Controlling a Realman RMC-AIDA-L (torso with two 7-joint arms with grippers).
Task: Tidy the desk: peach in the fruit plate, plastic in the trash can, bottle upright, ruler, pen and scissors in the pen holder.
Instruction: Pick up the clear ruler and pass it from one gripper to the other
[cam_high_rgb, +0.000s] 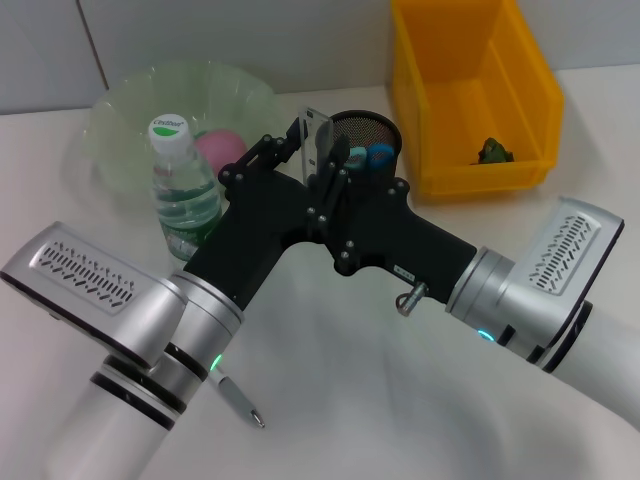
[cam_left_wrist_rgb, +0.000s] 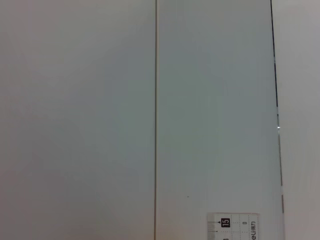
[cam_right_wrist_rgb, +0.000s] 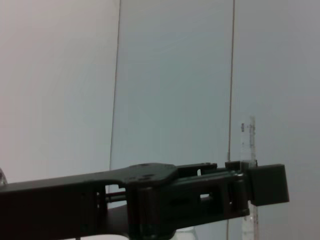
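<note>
the left gripper has its fingers clamped on the clear ruler, long axis upright, just beside the mesh pen holder, which lies toward the robot's right. the right gripper crowds alongside; cannot tell its fingers.

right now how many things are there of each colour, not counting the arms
green: 2, fruit plate and scrap in the bin
yellow: 1, bin
pink: 1, peach
black: 1, pen holder
clear: 2, bottle and ruler
grey: 1, pen
blue: 1, scissors
total: 9
</note>
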